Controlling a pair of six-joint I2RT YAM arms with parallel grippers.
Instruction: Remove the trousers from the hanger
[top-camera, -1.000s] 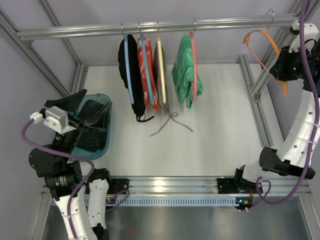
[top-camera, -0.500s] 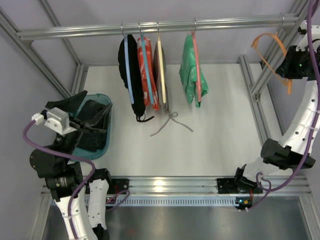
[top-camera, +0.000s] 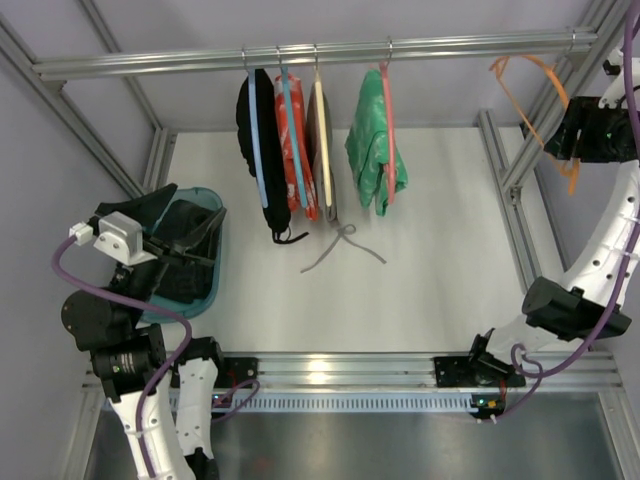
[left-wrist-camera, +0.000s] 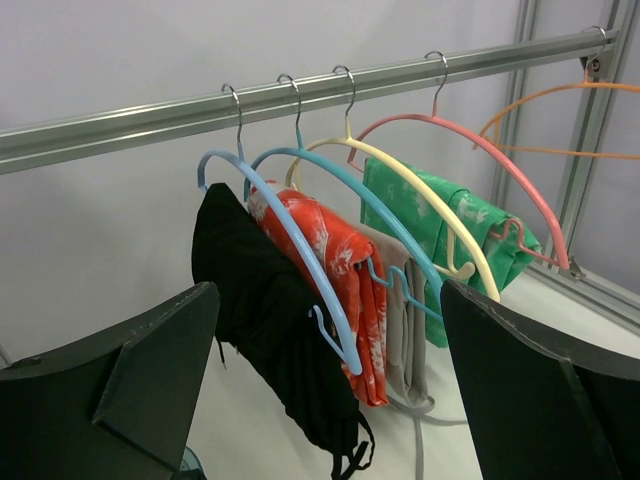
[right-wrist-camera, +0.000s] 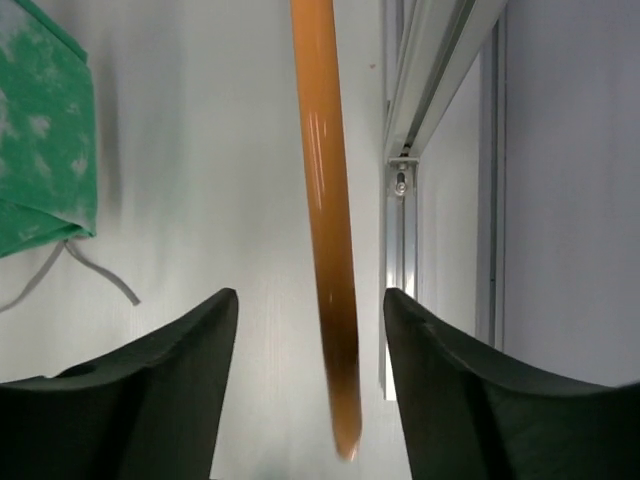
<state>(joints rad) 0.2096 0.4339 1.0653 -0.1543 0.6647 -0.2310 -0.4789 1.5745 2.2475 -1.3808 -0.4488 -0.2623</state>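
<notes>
The orange hanger (top-camera: 520, 104) hangs bare at the right end of the rail, beside the right frame post. In the right wrist view its orange bar (right-wrist-camera: 325, 200) runs down between the jaws with a gap on each side. My right gripper (top-camera: 560, 140) is open around it and grips nothing. Black fabric, apparently the trousers (top-camera: 185, 225), lies in the teal basket (top-camera: 205, 196) at the left. My left gripper (top-camera: 190, 255) hovers over that basket, wide open and empty. From the left wrist the hanger (left-wrist-camera: 575, 88) shows at the far right.
Several other hangers share the rail (top-camera: 440, 46): a black garment on a light blue hanger (top-camera: 262, 150), a red patterned one (top-camera: 297, 150), a beige one (top-camera: 322, 150) and a green garment (top-camera: 372, 155) on a pink hanger. A grey cord (top-camera: 343, 243) lies on the table. Aluminium frame posts (top-camera: 520, 170) stand close to the right arm.
My right gripper has opened and let go of the orange hanger, which now hangs free between its fingers. The green garment swung slightly. The left arm barely moved.
</notes>
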